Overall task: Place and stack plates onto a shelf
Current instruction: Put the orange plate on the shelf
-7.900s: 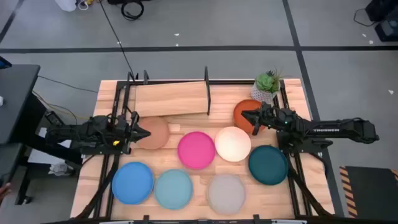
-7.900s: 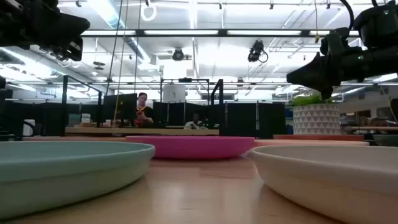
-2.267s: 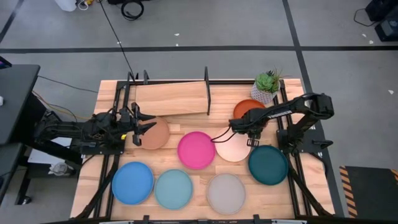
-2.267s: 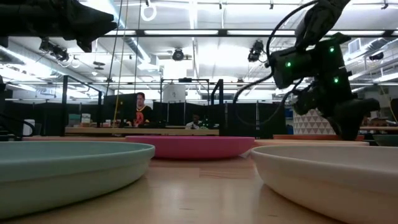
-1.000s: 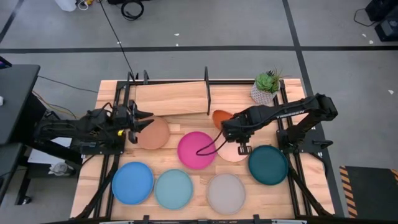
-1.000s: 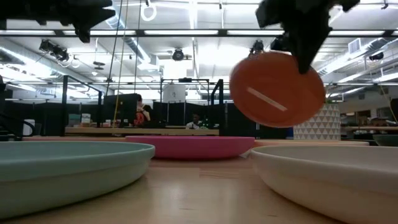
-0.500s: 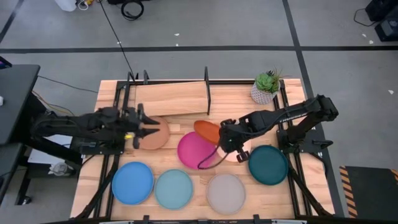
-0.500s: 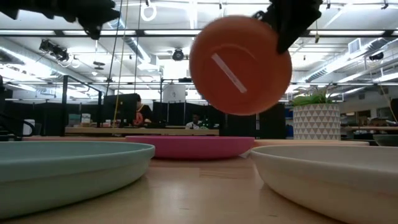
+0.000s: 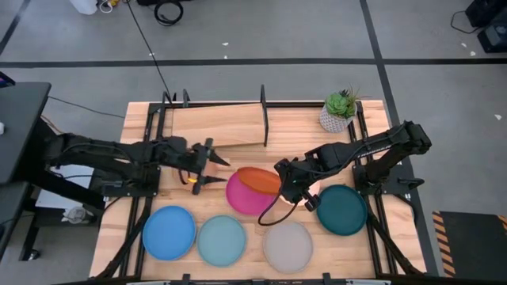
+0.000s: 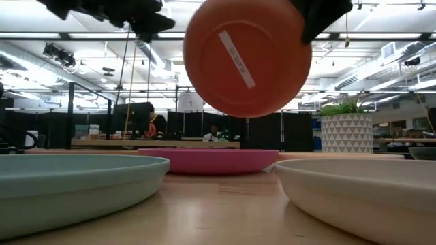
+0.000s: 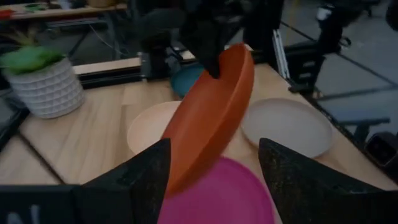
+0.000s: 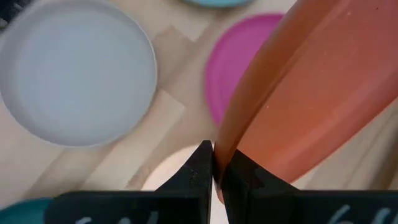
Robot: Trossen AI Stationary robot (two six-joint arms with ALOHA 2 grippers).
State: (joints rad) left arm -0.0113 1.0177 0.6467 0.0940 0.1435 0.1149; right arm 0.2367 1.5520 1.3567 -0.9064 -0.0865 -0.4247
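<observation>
Handover midway. Orange plate [image 9: 256,179] held tilted above magenta plate [image 9: 250,192], rim pinched in right gripper [image 9: 287,181]. Left gripper [image 9: 212,168] just beside its free edge, fingers spread, facing it. Shelf [image 9: 218,125] behind, nearer left arm.

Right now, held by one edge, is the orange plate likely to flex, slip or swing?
Probably stiff: the orange plate keeps its round shape though the right claw pinches only its rim. It looks light. The matte surface suggests fair grip, yet the tilted hold could let it pivot.
</observation>
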